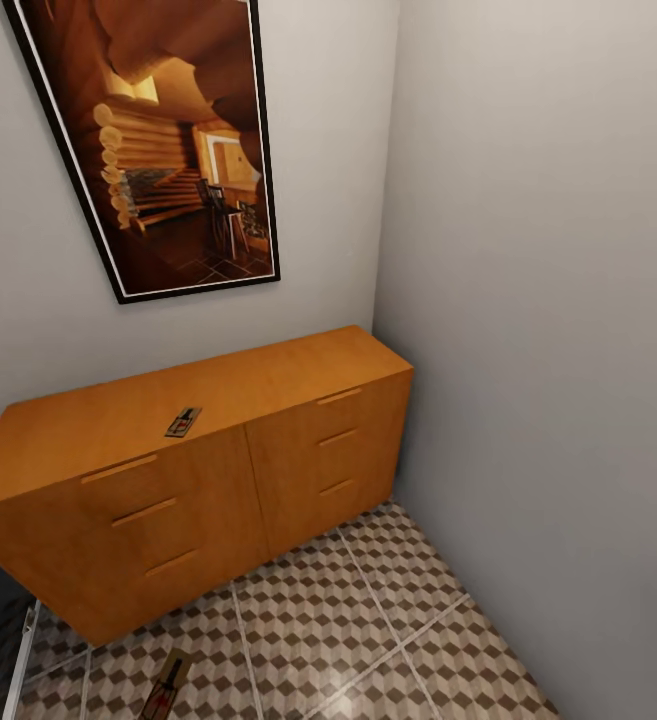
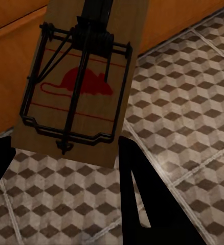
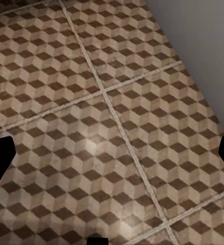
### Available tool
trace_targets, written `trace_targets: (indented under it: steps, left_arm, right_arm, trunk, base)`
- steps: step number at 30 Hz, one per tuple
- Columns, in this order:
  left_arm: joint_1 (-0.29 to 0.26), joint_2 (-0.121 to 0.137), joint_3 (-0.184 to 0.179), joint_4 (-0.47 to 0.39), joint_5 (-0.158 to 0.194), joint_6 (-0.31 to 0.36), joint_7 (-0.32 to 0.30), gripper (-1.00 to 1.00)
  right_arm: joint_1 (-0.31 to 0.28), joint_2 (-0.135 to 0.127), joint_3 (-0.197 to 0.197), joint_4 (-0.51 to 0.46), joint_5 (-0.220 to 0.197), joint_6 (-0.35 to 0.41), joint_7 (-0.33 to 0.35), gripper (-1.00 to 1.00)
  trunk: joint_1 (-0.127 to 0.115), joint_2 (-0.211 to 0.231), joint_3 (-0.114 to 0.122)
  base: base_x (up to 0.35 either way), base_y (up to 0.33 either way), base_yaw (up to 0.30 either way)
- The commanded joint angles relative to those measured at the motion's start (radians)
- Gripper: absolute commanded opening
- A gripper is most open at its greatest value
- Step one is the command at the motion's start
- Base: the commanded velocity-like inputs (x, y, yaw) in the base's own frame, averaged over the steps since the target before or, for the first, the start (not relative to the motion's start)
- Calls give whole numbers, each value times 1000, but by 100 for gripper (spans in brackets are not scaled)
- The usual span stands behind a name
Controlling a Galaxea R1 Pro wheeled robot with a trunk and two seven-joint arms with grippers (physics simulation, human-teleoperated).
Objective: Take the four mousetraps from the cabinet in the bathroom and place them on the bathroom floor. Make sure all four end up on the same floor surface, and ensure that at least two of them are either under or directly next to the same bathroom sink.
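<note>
We hold one mousetrap [image 2: 79,87] clamped in our left gripper [image 2: 66,158] above the bathroom floor [image 2: 194,102], near the cabinet [image 1: 298,440] front. Another [image 1: 182,422] lies near the cabinet top's front edge. Our right gripper [image 3: 112,153] hangs apart, empty. Released here (no sink visible), it may land far from any sink.
</note>
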Motion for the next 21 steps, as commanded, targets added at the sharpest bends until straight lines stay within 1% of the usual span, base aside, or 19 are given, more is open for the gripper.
trace_targets:
  steps: [1,6,8,12,21]
  left_arm:
    - [-1,-1,-7,2,-1,-3,7,-100]
    - [-1,-1,-7,2,-1,-3,7,-100]
    - [-1,-1,-7,2,-1,-3,7,-100]
    - [-1,-2,-7,2,-1,-3,7,-100]
    - [-1,-4,-7,2,-1,-1,7,-100]
  right_arm:
    - [-1,-1,7,1,-11,-4,0,100]
    - [-1,0,6,1,-10,-5,-2,100]
    - [-1,1,6,1,-10,-5,-2,100]
    - [-1,0,5,1,-10,-5,-2,100]
    - [-1,1,4,1,-10,-5,-2,100]
  trunk:
    - [0,-1,-1]
    - [0,-1,-1]
    - [0,-1,-1]
    - [0,-1,-1]
    - [0,-1,-1]
  base:
    - [0,0,0]
    - [0,0,5]
    - [0,0,109]
    - [0,0,218]
    - [0,0,277]
